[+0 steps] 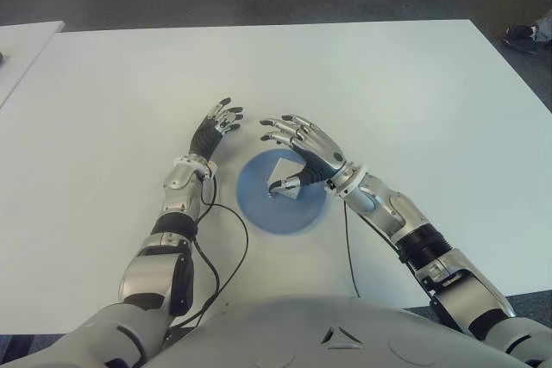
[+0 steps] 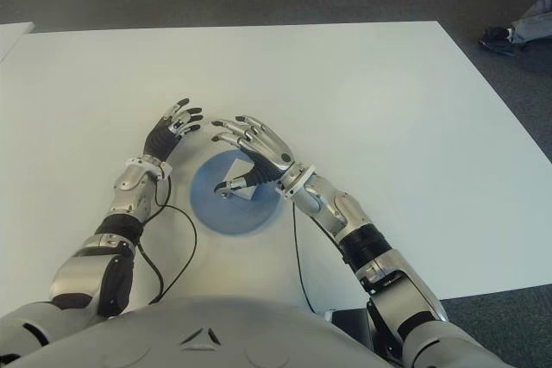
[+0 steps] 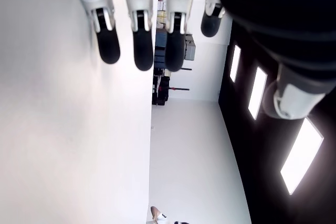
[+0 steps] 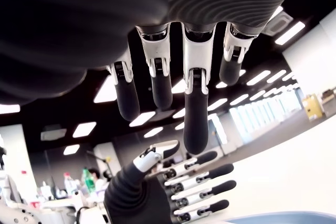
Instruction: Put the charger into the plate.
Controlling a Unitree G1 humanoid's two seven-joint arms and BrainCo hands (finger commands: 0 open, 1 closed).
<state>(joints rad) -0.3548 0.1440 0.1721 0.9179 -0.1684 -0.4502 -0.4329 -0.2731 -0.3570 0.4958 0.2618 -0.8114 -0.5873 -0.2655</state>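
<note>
Charger in the plate, right hand opening above it

The white charger (image 1: pixel 285 173) is lying on the blue plate (image 1: pixel 259 213), so the placing itself looks done; what seems left is for the hand to clear away. The right hand (image 1: pixel 304 146) is hovering over the plate's far side with its fingers (image 1: pixel 278 124) spreading beyond the charger and gripping nothing, only the thumb (image 1: pixel 287 184) reaching down beside the charger's near edge. The left hand (image 1: pixel 216 127) is showing just left of the plate, fingers extended and empty.
</note>
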